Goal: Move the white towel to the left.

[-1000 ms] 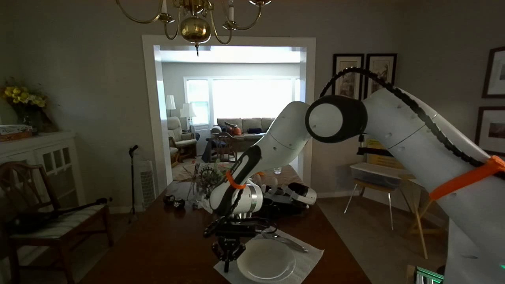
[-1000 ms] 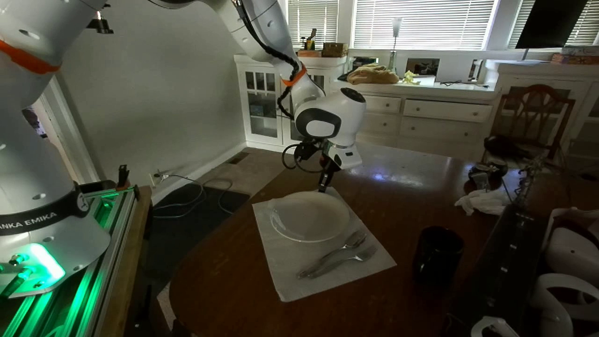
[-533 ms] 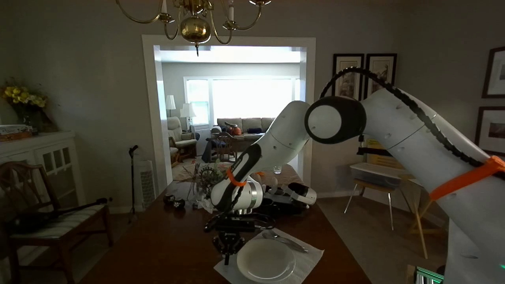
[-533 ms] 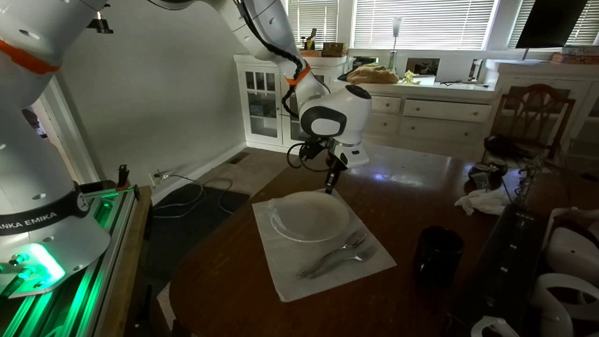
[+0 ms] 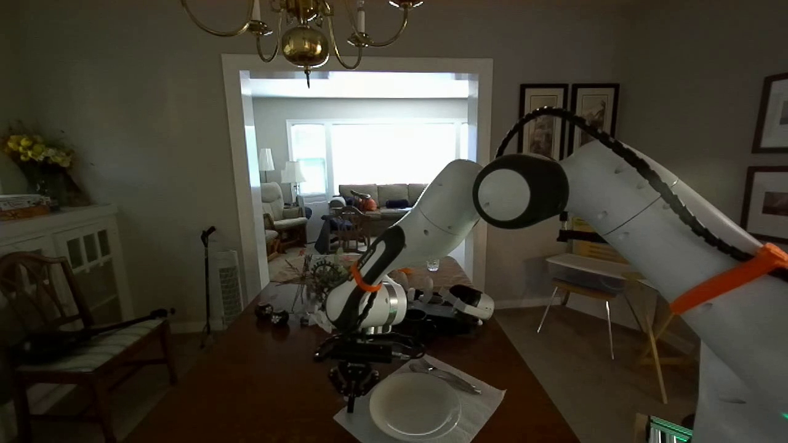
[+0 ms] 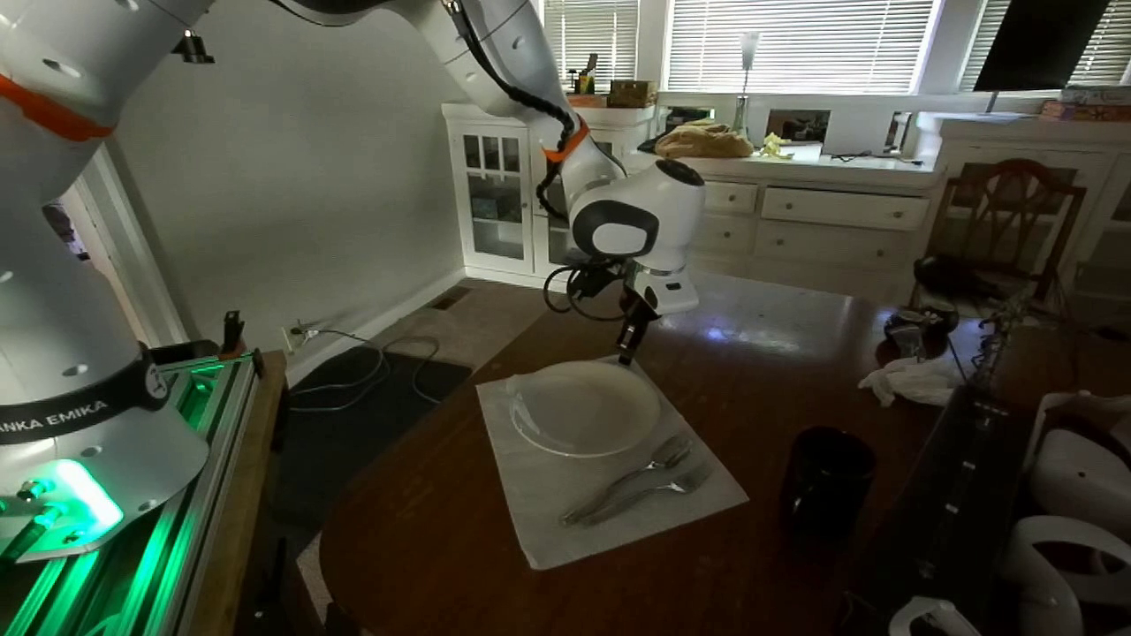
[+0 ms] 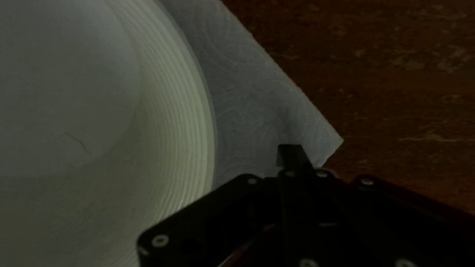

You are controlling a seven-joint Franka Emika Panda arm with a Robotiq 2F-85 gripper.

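Observation:
The white towel is a flat, pale, squarish cloth on the wooden table. It also shows in an exterior view and in the wrist view. A white round plate sits on it, also in an exterior view and the wrist view. Two pieces of cutlery lie beside the plate. My gripper points down at one towel corner, next to the plate; it also shows there in an exterior view. Its fingertips are together with no cloth seen between them. I cannot tell whether they touch the towel.
The brown table has a rounded edge. A dark mug stands past the towel's far side. A white and black headset, crumpled tissue and a vase of stems are further along the table.
My gripper has risen slightly and shifted a little away from the plate, by the same towel corner. The towel, plate and cutlery have not moved.

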